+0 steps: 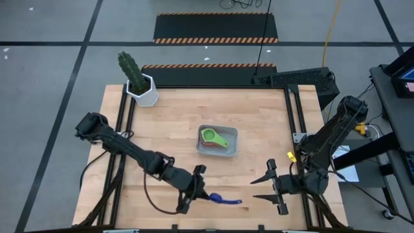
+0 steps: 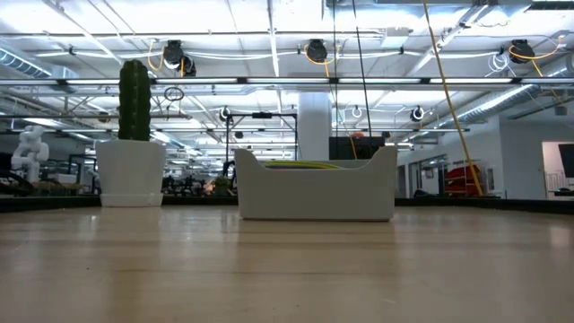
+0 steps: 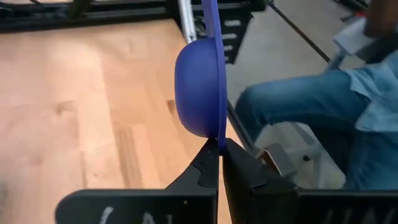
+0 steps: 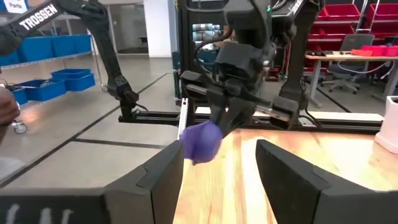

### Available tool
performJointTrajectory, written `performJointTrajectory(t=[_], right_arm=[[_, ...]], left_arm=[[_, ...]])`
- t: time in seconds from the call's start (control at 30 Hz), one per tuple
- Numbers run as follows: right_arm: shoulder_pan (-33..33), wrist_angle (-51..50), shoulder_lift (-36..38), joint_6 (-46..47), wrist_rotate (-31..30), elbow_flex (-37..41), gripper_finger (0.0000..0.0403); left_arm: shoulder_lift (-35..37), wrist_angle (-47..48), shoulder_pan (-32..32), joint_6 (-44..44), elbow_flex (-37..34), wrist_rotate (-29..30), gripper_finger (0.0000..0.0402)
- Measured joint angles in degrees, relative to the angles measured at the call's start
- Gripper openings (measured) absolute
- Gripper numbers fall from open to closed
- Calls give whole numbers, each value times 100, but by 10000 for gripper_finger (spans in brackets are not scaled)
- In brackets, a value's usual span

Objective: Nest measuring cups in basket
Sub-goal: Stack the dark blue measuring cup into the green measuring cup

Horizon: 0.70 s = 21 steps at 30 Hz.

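The left gripper (image 1: pixel 192 189) is near the table's front edge, pinching a blue measuring cup (image 1: pixel 220 199) by the rim of its bowl. The left wrist view shows its 2 fingers (image 3: pixel 205 168) pressed together on the cup's edge (image 3: pixel 200 87), with the bowl turned on its side and the handle pointing away from the gripper. In the high view the cup's handle runs toward the right gripper (image 1: pixel 270 186), which is a short way off, its fingers (image 4: pixel 292 180) partly open and holding nothing.

The basket (image 1: pixel 231 134) sits at the middle of the wooden table (image 1: pixel 259 116), well apart from both grippers. A green measuring cup (image 1: pixel 213 137) lies on top inside it, with an orange-red one partly showing beneath it. A potted cactus (image 1: pixel 137 79) stands at the table's far left corner.
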<state>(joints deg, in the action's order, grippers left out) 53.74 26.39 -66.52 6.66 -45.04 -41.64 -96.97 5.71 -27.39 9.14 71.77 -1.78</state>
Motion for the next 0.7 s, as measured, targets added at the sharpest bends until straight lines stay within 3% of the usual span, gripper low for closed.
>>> performJointTrajectory(t=[0.23,0.5,0.7], right_arm=[[-89,-995,-298,-493,-164,-355,196],[63,-1212,-1585,-3890,-251,-1461,196],[326,-864,-2563,-6417,-1795,-2227,196]], left_arm=[[-28,-519,119,-89,-431,-442,5],[-26,-2145,472,74,-1173,-1598,8],[-26,-3127,437,239,-1740,-2322,12]])
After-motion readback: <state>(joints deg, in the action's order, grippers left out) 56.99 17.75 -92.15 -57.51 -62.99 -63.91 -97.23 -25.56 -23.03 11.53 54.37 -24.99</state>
